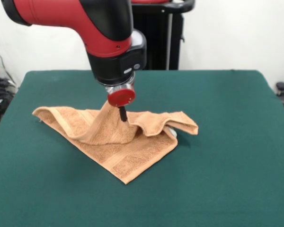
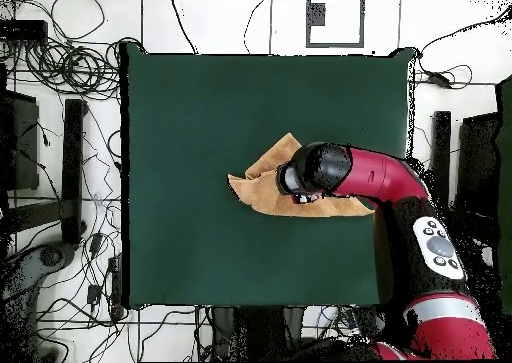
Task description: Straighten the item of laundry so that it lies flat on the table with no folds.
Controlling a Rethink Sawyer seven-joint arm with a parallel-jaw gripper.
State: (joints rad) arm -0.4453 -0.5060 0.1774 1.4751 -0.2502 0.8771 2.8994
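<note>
A dark finger (image 1: pixel 123 114) is seen below the red disc of the gripper (image 1: pixel 120 115), open at the towel (image 1: pixel 114 142); cloth is drawn up in a peak to the fingertips. A second finger is hidden by the raised cloth. In the overhead view the gripper (image 2: pixel 293 179) is covered by the arm's wrist, and the jaws cannot be made out there.

From the unheld peak the towel is seen falling away in slopes. One wing is spread toward the picture's left in the front view, its edge slightly lifted off the table (image 1: pixel 227 156). Another wing is folded over toward the right, with a rolled lip. A flat corner with the woven band is laid toward the camera, resting on the green top.

Overhead, the towel (image 2: pixel 262 184) is found near the middle of the table (image 2: pixel 200 119), partly covered by the arm (image 2: pixel 385 174). Cables are noted on the floor around the table.
</note>
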